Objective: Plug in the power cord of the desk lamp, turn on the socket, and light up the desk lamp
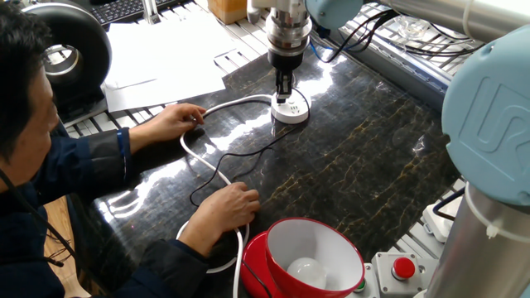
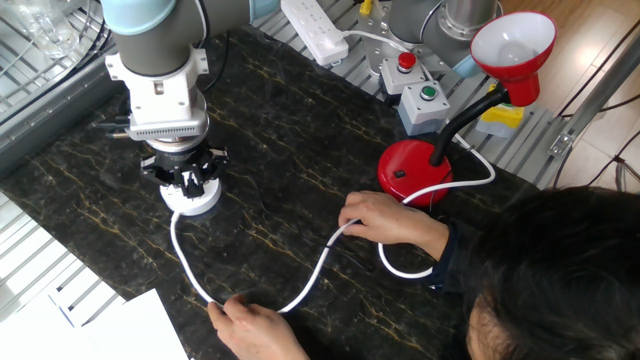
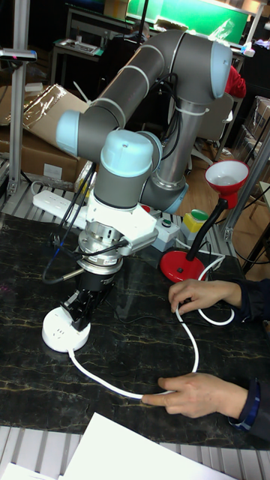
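Note:
The socket (image 1: 291, 112) is a round white puck on the dark table, also seen as the socket (image 2: 196, 200) and the socket (image 3: 58, 331). My gripper (image 1: 283, 91) stands straight down on its top, shut on the small black plug of the power cord (image 1: 234, 161). That thin black cable trails toward the person's hand. The gripper (image 2: 190, 181) and the gripper (image 3: 79, 310) touch the socket, and the plug itself is hidden by the fingers. The red desk lamp (image 2: 414, 170) stands at the right; its shade (image 1: 313, 255) shows an unlit bulb.
A person's two hands (image 2: 385, 220) hold the thick white cable (image 2: 310, 277) down on the table. A long white power strip (image 2: 314, 29) and two button boxes (image 2: 426, 101) lie behind the lamp. White paper sheets (image 1: 161, 54) lie beside the table.

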Robot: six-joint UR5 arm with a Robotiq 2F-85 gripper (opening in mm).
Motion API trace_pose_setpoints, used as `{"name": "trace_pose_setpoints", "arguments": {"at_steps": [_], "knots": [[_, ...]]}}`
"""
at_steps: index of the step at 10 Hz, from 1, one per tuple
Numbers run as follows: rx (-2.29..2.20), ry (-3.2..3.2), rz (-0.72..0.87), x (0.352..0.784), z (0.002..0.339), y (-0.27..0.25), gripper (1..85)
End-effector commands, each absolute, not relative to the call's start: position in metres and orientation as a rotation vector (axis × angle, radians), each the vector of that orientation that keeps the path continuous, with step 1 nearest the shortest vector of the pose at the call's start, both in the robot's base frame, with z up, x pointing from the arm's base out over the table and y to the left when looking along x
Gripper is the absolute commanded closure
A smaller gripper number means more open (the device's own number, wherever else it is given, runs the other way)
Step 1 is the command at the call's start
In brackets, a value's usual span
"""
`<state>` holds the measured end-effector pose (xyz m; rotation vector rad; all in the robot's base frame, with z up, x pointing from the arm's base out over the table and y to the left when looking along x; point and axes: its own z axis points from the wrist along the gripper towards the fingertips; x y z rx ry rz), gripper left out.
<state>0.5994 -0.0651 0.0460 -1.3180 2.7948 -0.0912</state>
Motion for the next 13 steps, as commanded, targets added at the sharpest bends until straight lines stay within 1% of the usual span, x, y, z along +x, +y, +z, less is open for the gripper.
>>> {"name": "trace_pose_setpoints", "arguments": {"at_steps": [1,6,8,13], "knots": [[-1.297,2.796,-0.079,0.6,0.045,-0.06,84.7],[-1.333,2.767,-0.074,0.602,0.048,-0.06,84.7],[-1.332,2.747,-0.041,0.604,0.041,-0.058,84.7],[-1.307,2.744,-0.059,0.608,0.035,-0.056,84.7]]}}
